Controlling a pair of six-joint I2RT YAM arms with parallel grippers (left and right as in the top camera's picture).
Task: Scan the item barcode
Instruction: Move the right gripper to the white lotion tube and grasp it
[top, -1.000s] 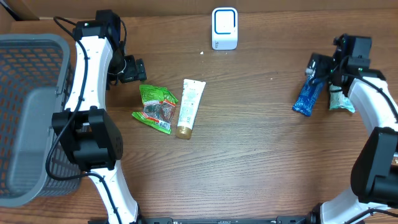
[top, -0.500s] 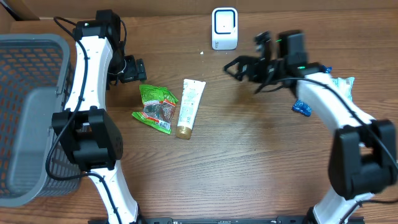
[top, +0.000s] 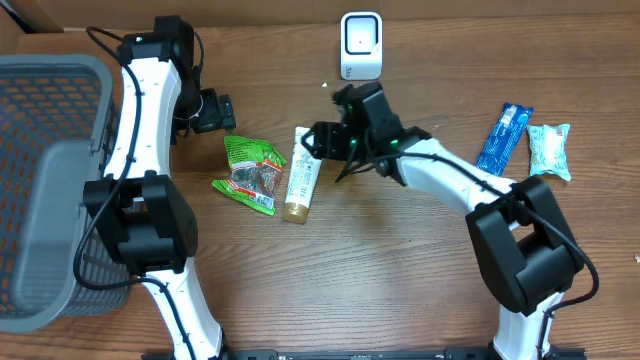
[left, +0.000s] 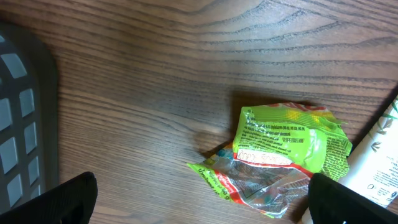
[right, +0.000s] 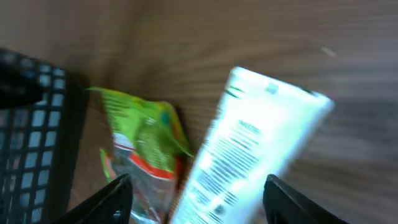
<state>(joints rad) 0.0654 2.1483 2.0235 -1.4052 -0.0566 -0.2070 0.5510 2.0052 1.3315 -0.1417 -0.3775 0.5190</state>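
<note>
Brown wooden desk (top: 400, 260): right end effector (top: 316, 141) swung in over white plastic tube (top: 306, 170), jaws apart, narrowing, empty; left end effector (top: 218, 111) wide open, empty. Tube grab looks next.

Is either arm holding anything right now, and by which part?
Nothing is held. Both the left gripper and right gripper are open; the right hovers by the white plastic tube.

Soft even light, right-wrist view blurred
</note>
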